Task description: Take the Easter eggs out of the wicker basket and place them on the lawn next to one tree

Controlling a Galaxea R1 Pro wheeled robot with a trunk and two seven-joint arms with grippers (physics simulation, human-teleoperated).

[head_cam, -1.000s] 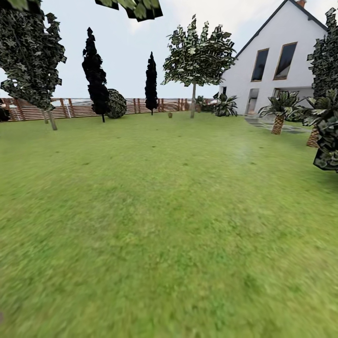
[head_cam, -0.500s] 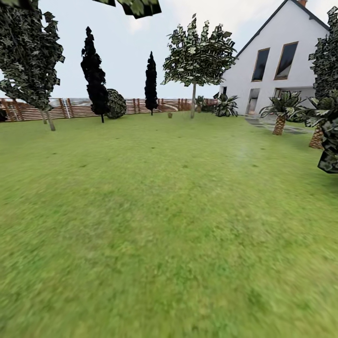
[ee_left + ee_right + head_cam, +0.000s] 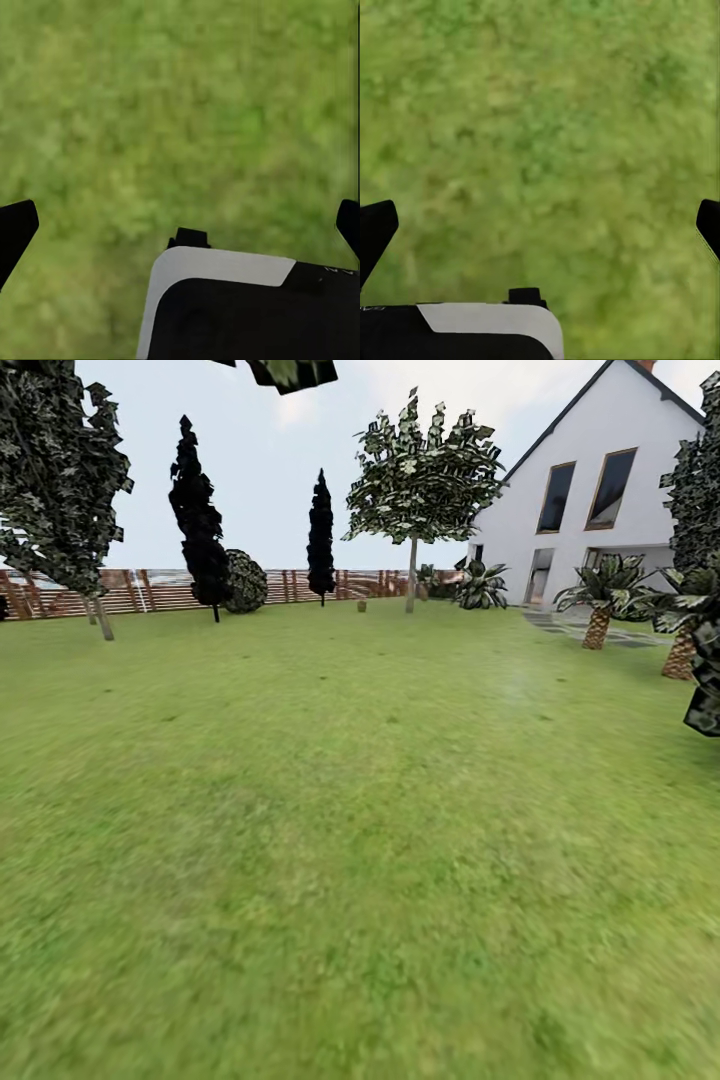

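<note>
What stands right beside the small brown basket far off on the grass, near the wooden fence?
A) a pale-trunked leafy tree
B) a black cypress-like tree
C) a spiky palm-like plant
A: the small brown wicker basket sits on the lawn close to the pale-trunked leafy tree, with nothing else as near.

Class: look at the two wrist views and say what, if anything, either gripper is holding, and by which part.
Nothing is held. The left gripper and the right gripper are both open, with just lawn between their fingertips.

A white house (image 3: 600,480) stands far right, two black cypresses (image 3: 198,520) before a slatted fence (image 3: 140,590), spiky palms (image 3: 600,595) nearby
</note>
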